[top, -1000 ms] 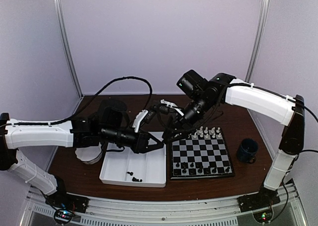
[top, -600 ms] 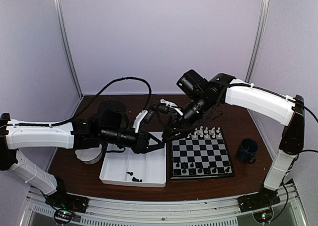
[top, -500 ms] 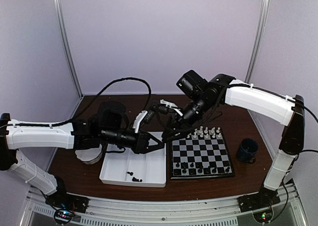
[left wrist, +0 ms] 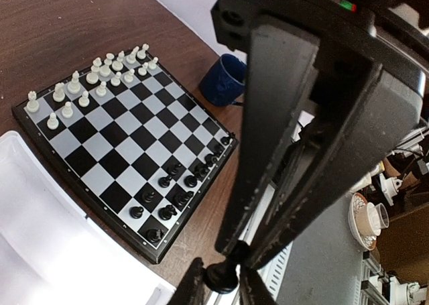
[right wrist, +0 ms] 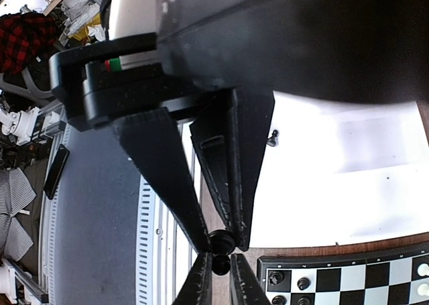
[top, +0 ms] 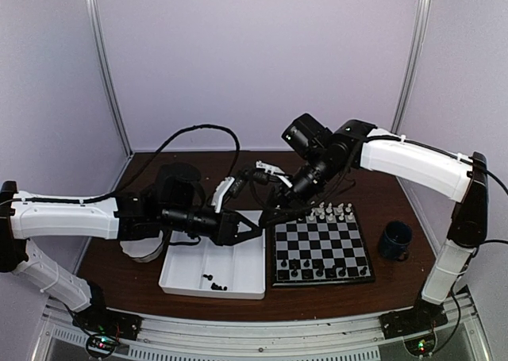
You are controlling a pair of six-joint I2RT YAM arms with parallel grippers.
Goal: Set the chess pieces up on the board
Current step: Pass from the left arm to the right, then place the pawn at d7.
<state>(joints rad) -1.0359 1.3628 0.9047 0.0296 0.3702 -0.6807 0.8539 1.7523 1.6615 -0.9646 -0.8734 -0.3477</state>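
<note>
Now, step in hand: a mid-air handover of one black chessman [left wrist: 223, 275], as I judge it.
Where the piece is: above the seam between the white tray [top: 186, 275] and the board [left wrist: 134, 127], off the board's 10 o'clock corner in the top view, touching neither.
Left jaws: pinching one end of the piece, tips nearly together.
Right jaws: pressed in on the same piece from the opposite end.
Board so far: white chessmen [left wrist: 87, 84] along the 12 o'clock edge, black chessmen [left wrist: 177, 184] partly filling the 6 o'clock rows. Spare black pieces [top: 214, 282] lie in the tray.
How to do it well: hold both arms motionless. Ease the left jaws apart only once the right grip looks square. Then draw the left arm straight back toward 9 o'clock without brushing the piece.
Risk: the piece is tiny and round-headed, so a skewed pinch could squirt it onto the desk [left wrist: 67, 23].
Next: carry it low to a free square near 6 o'clock, steering around the standing men.
</note>
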